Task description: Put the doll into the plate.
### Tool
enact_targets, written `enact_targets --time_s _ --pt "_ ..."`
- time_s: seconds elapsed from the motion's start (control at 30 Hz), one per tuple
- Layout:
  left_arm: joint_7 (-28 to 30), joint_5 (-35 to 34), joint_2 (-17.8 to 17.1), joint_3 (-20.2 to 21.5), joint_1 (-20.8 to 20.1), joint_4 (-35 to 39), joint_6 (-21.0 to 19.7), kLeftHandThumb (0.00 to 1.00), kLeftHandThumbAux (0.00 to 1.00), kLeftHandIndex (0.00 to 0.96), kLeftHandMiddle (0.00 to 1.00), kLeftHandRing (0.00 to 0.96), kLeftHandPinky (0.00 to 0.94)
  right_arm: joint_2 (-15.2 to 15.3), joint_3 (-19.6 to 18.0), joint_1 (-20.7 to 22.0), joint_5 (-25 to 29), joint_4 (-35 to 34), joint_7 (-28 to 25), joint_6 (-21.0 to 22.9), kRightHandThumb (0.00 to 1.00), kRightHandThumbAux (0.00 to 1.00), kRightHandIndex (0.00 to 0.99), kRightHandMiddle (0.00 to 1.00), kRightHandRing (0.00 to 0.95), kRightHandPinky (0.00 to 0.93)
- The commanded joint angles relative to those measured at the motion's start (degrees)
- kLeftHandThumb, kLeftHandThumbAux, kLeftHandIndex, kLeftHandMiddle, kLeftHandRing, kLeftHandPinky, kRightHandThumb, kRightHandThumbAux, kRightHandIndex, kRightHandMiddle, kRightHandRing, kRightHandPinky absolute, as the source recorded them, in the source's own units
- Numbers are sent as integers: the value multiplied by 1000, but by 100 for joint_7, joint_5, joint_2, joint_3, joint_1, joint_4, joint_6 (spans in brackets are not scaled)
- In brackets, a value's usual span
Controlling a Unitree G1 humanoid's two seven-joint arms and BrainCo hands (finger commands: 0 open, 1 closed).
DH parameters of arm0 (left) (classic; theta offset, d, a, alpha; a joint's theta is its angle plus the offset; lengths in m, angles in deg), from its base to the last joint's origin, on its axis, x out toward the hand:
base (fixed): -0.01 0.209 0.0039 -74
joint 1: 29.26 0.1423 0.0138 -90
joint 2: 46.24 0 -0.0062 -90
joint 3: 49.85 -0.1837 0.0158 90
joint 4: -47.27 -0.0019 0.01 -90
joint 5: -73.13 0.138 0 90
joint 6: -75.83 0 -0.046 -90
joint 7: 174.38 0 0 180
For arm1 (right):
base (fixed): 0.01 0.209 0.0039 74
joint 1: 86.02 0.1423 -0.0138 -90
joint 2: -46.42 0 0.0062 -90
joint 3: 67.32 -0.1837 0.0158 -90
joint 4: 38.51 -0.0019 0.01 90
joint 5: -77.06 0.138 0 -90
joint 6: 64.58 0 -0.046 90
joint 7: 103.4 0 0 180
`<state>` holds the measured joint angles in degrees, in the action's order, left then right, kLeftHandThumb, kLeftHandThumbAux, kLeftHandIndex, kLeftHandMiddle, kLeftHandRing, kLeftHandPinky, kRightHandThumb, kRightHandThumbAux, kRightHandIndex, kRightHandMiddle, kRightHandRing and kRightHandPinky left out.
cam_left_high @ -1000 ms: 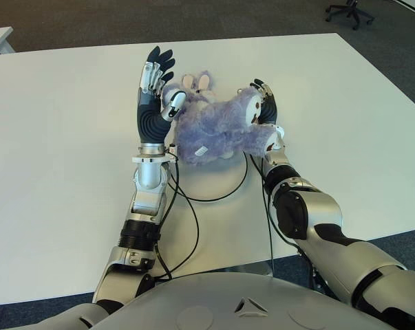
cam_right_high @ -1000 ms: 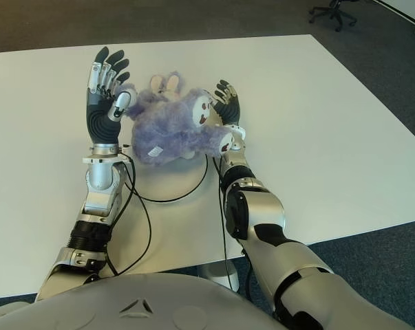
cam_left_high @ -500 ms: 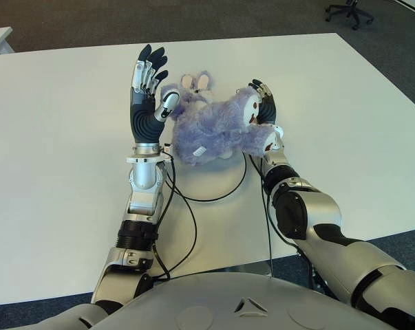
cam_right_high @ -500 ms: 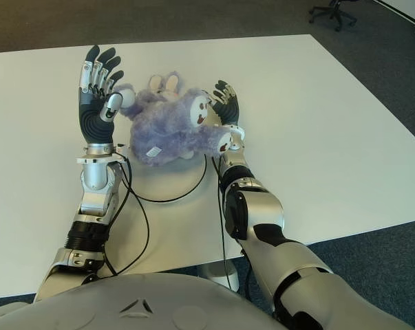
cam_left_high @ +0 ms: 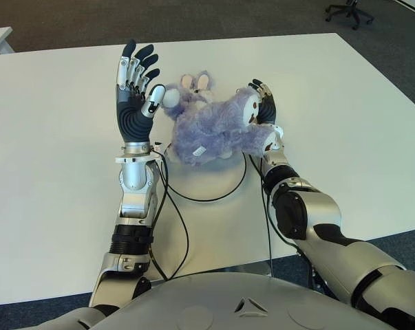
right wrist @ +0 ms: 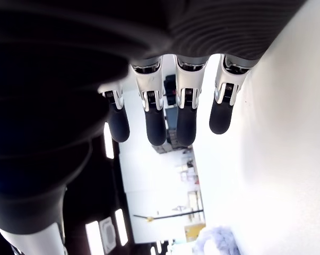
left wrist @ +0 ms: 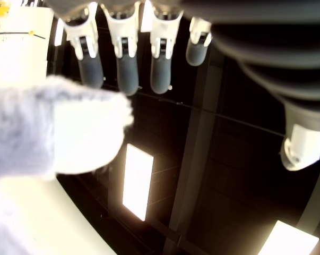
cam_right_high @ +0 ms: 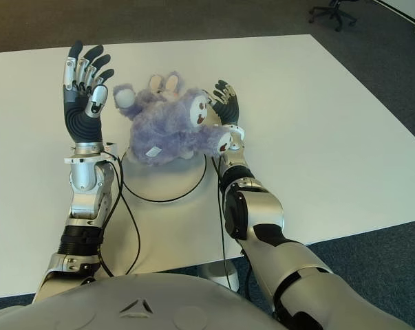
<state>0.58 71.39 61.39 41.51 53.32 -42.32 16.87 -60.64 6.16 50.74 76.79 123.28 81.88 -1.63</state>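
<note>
Left eye view: doll (cam_left_high: 210,130), purple plush w/ pale ears and feet, lies on the white plate (cam_left_high: 214,189), draped over its far rim. I'd call it light, soft, squashy; fur gives decent friction, nothing breakable. It'll flop if I take a limb, so if I need to regrip I'd go for the fat torso, palms on both sides, not the ears or the little tag.

Left hand (cam_left_high: 133,96) is upright just left of the doll, palm facing it, fingers spread, holding nothing; thumb tip near a pale paw, can't tell if they touch. Left wrist view agrees: fingers straight, paw just beside them, not clasped.

Right hand (cam_left_high: 264,108) shows at the doll's right side, against the head/foot end, fingers straight and a bit apart, no grasp I can see. Right wrist view shows only extended fingers, nothing between them.

Judging by this, the drop looks basically done; I'd maybe nudge the body toward plate centre.

Table (cam_left_high: 56,137) is plain white, smooth, flat, so the plate could skid if pushed. Black cables run from the wrists down beside the plate, a snag risk. Dark carpet around, office chair (cam_left_high: 349,9) far back right.
</note>
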Motion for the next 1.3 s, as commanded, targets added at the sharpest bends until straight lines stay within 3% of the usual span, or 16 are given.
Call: enact_targets --time_s 0.03,0.4,0.67,0.87,1.3 --pt "255 -212 -176 130 336 25 -103 91 435 13 163 157 130 -84 -59 -916 63 509 54 380 59 759 158 184 166 156" --pt "540 -288 -379 348 331 -70 178 37 344 0 111 95 71 -74 -42 -918 43 511 76 386 57 756 157 181 164 160" --pt "812 -674 -438 450 339 -99 249 107 296 0 84 61 68 -67 -44 -910 46 514 59 397 58 759 163 182 161 154" --pt "911 -874 -419 569 338 -56 193 118 313 0 97 78 107 -69 -61 -896 63 518 40 412 68 763 169 185 164 157" --pt "861 -908 -429 748 242 -53 80 22 405 0 121 137 155 -71 -50 -868 49 526 34 435 57 749 144 171 155 151"
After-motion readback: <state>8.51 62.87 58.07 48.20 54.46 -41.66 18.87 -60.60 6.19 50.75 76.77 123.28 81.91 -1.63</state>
